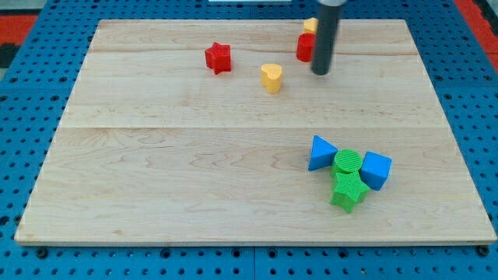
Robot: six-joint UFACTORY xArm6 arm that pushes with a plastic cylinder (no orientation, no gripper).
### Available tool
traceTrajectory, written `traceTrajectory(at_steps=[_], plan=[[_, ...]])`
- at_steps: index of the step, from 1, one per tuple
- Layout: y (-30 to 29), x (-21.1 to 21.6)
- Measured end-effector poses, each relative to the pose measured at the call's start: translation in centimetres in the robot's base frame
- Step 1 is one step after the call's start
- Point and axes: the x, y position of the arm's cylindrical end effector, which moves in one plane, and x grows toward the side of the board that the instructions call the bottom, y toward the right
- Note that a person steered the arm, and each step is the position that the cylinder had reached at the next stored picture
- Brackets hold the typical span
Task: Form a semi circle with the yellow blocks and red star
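A red star [219, 57] lies near the view's top, left of centre. A yellow heart-shaped block [271, 78] sits to its lower right. A second yellow block [310, 25] shows at the top, partly hidden behind my rod; its shape cannot be made out. A red block [305, 47] sits just below it, also partly hidden by the rod. My tip [320, 72] rests on the board just right of the red block and right of the yellow heart.
A cluster sits at the view's lower right: a blue triangle [320, 152], a green cylinder [348, 162], a green star [348, 190] and a blue block [376, 169]. The wooden board [156, 179] ends on a blue pegboard surround.
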Motion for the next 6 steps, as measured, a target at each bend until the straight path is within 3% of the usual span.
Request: traceTrajectory(at_steps=[1, 2, 3, 4, 6], plan=[[4.1, -3.9], [2.1, -8.6], [-1.1, -10.1], [-3.5, -9.7], [-2.1, -2.0]])
